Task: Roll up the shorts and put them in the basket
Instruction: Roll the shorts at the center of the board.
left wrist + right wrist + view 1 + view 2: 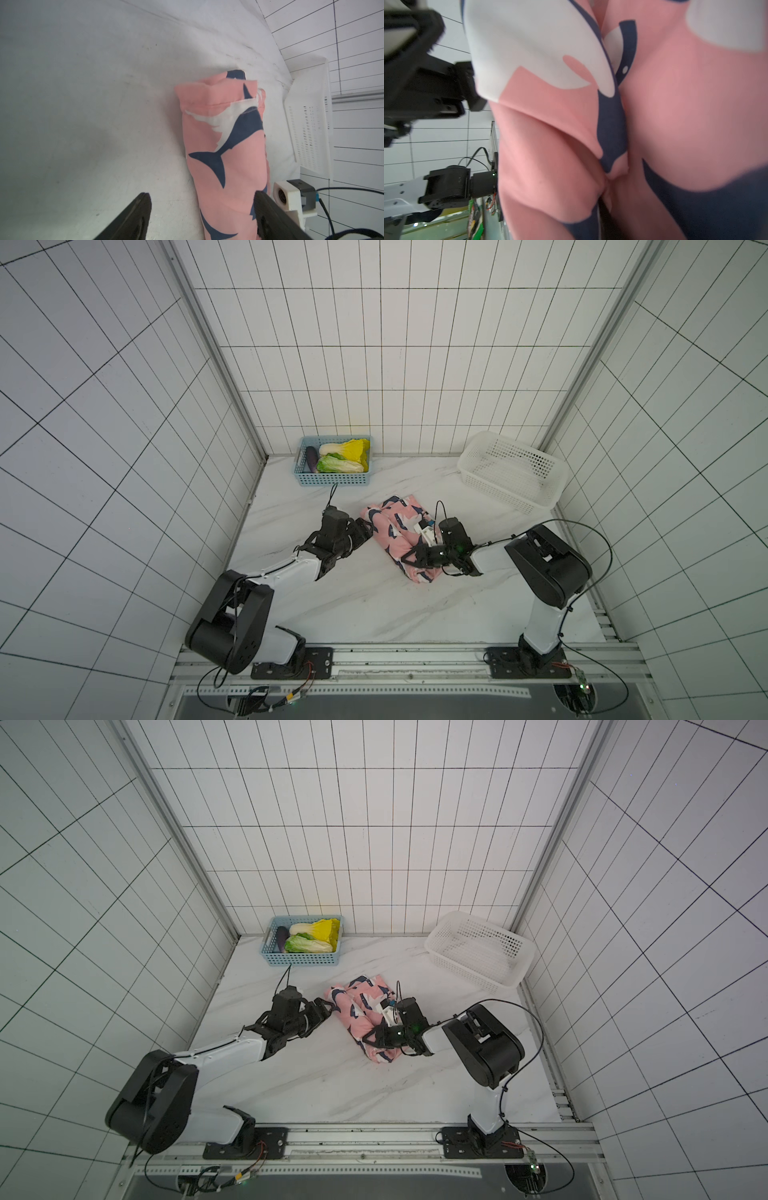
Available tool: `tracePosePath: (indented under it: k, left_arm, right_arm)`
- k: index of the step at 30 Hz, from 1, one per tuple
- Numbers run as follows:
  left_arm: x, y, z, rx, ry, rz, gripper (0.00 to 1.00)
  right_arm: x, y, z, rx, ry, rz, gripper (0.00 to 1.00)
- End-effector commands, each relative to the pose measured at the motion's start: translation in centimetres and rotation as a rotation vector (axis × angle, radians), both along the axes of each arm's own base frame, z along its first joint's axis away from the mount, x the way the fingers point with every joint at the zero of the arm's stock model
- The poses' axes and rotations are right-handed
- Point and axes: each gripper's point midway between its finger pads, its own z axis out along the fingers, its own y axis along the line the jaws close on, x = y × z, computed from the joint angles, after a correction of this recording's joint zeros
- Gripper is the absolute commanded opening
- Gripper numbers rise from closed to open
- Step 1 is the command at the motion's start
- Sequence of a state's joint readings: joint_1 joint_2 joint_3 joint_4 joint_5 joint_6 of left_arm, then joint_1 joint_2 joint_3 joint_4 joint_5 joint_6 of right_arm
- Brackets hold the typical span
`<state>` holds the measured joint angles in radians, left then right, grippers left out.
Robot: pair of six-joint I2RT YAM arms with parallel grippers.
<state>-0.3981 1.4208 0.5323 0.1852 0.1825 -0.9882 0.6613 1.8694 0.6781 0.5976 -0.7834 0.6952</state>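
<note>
The shorts (395,526) (357,1006), pink with navy-and-white sharks, lie rolled into a thick bundle mid-table. My left gripper (368,531) (326,1009) stands open at the bundle's left end. In the left wrist view its gripper (201,195) straddles the roll's edge, one finger (268,209) against the shorts (228,145), the other over bare table. My right gripper (409,558) (370,1040) is partly open at the near end of the roll. Puckered fabric of the shorts (675,104) fills the right wrist view and hides the jaws.
A blue basket (332,481) holding cabbages and an eggplant stands at the back left. A tilted white basket (511,472) sits in the back right corner. Tiled walls close in the marble table (374,605) on three sides.
</note>
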Motion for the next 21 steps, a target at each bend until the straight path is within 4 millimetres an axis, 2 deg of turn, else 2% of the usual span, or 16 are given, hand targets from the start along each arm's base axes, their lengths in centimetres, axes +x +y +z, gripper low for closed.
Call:
tracePosePath:
  k: [1, 4, 10, 13, 16, 18, 21]
  left_arm:
    - [1.7, -2.4, 2.9, -0.138, -0.179, -0.061, 0.82]
    - [2.5, -3.3, 2.5, -0.147, -0.218, -0.075, 0.82]
    - [5.2, -5.3, 2.0, -0.239, -0.272, -0.112, 0.83]
    - [6.3, -5.8, 0.2, -0.206, -0.224, -0.112, 0.83]
    - [6.9, -6.2, -1.2, -0.191, -0.191, -0.119, 0.77]
    - [7.4, -6.6, -2.2, -0.206, -0.150, -0.127, 0.65]
    - [7.9, -6.8, -3.1, -0.231, -0.120, -0.120, 0.34]
  right_arm:
    - [-0.7, -0.5, -0.8, 0.029, 0.098, -0.004, 0.31]
    - [-0.8, -0.7, -1.2, 0.018, 0.107, 0.005, 0.31]
    - [-0.7, -1.0, -1.7, 0.013, 0.129, -0.006, 0.32]
    - [-0.7, -1.1, -1.8, 0.016, 0.136, -0.004, 0.32]
    - [-0.6, -1.1, -1.7, 0.026, 0.144, 0.003, 0.32]
    - [-0.5, -1.2, -1.8, 0.028, 0.149, 0.004, 0.33]
    - [-0.4, -1.5, -2.1, 0.026, 0.162, -0.002, 0.35]
